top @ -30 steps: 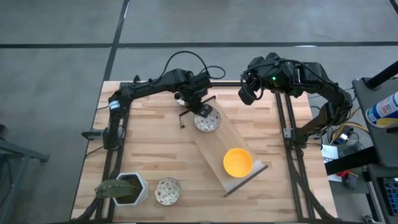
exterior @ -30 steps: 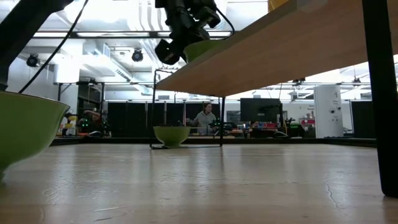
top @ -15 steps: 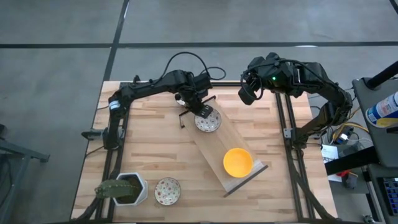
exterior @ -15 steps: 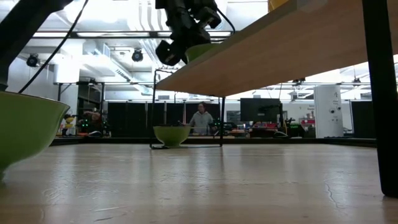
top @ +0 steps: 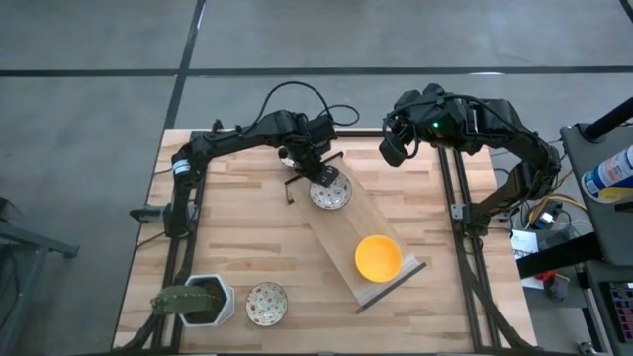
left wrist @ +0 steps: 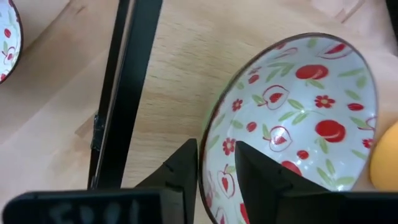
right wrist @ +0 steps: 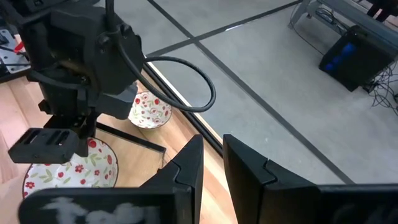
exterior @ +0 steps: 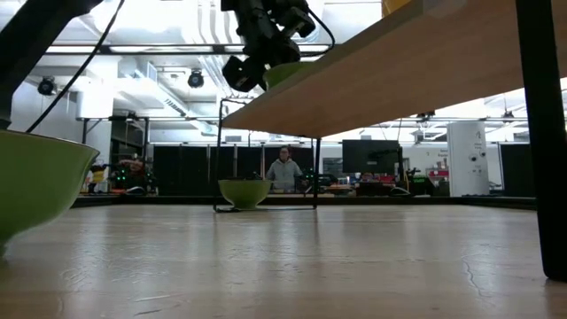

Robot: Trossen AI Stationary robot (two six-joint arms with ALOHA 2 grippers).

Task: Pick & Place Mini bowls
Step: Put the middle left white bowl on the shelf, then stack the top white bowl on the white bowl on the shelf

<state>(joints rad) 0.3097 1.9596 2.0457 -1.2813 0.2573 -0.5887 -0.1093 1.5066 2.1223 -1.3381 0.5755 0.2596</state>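
Left pincer [left wrist: 214, 171] straddles upright floral bowl's [left wrist: 298, 118] rim

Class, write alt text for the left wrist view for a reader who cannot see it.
The left end effector straddles the rim of a white floral bowl resting on a light wooden board, one finger inside and one outside. A black frame bar runs alongside.
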